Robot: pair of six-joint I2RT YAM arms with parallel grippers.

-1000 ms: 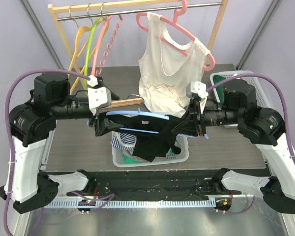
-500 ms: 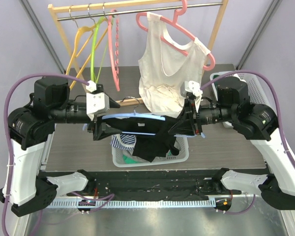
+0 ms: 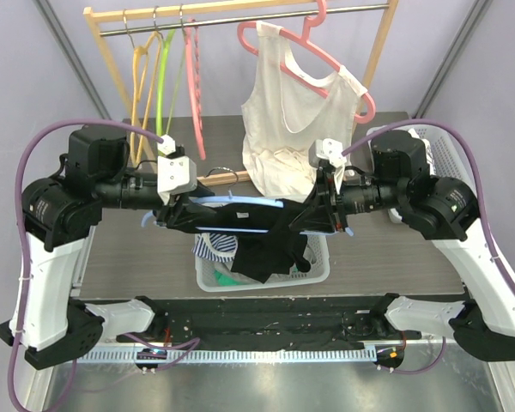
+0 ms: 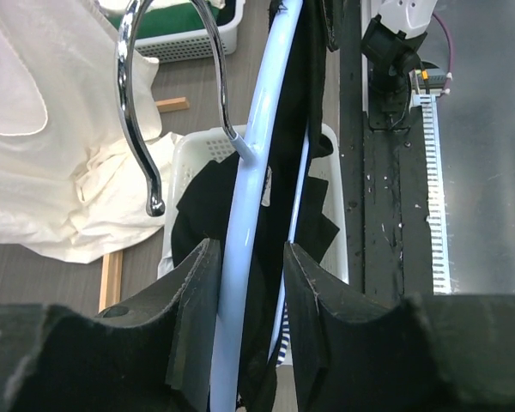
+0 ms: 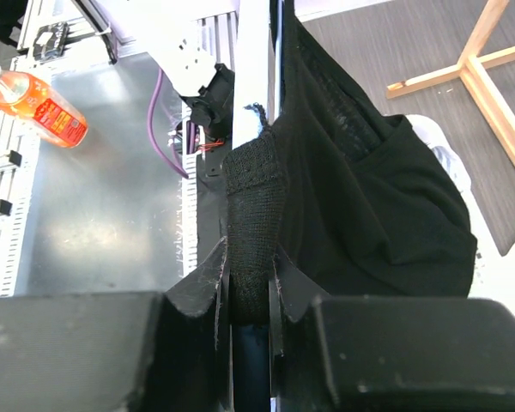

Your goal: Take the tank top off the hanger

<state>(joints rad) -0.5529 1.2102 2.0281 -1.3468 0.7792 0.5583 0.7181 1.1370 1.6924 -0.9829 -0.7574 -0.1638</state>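
1. Over the white basket (image 3: 319, 273), about table centre, the light-blue hanger (image 3: 240, 202) lies level between my two grippers. The black tank top (image 3: 262, 249) is draped on it and sags toward 6 o'clock, down at the basket.
2. At the hanger's 3 o'clock end, my right gripper (image 5: 251, 257) is clamped tight on the tank top's knit strap, right where it wraps over the hanger tip. That's a solid pinch, with fabric bunched between the fingers.
3. At the 9 o'clock end, my left gripper (image 4: 250, 247) has a finger either side of the hanger arm, with a fold of black fabric in there too. Honestly I can't tell if it's actually biting or just straddling the arm. The chrome hook (image 4: 137, 103) sticks out just beyond the fingertips.
4. Progress-wise, the hanger is in my grippers and not on the rail (image 3: 240, 17), so the setup part looks sorted. The tank top is on the hanger though, so the actual removal isn't done.
5. What's left, my guess: peel the strap off the 3 o'clock tip while the left side steadies the hanger. Then I'd free the other shoulder and let the tank top drop into the basket.
6. The cream top (image 3: 292, 129) on the pink hanger (image 3: 326, 64) hangs on the rail at 12 o'clock, behind my grippers.
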